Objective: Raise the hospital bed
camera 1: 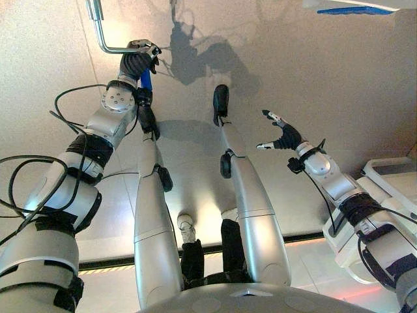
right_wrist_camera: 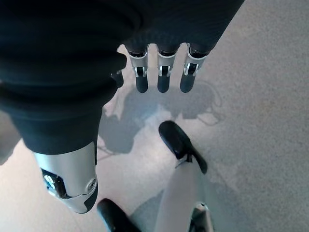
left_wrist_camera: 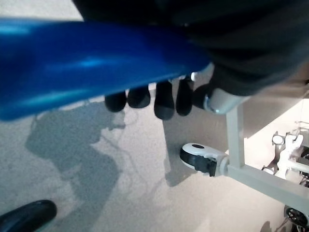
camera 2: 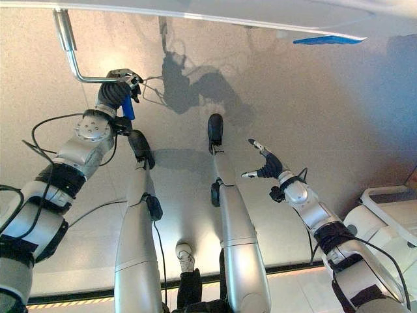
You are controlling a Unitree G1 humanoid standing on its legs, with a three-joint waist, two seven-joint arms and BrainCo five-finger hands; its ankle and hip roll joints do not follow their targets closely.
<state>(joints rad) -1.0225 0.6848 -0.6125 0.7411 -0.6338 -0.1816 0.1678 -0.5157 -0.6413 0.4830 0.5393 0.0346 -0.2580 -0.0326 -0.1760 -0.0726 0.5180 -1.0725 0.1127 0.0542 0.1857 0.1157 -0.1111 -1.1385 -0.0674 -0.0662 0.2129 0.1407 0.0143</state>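
A silver crank [camera 1: 99, 29] hangs from the bed's edge [camera 2: 195, 14] at the top left, bent at a right angle and ending in a blue grip [camera 1: 145, 79]. My left hand [camera 1: 135, 60] is curled round that blue grip [left_wrist_camera: 91, 60], and its dark fingertips [left_wrist_camera: 164, 104] wrap under the blue bar. My right hand [camera 1: 281, 134] hovers over the floor to the right, far from the crank, with straight fingers [right_wrist_camera: 163, 72] spread and nothing in it.
A bed leg with a white caster wheel [left_wrist_camera: 200, 158] stands near the left hand. A blue patch [camera 2: 324, 40] shows under the bed's edge at the top right. White equipment [camera 1: 384, 176] sits at the right. A person's shoes [camera 1: 186, 228] stand on the floor below.
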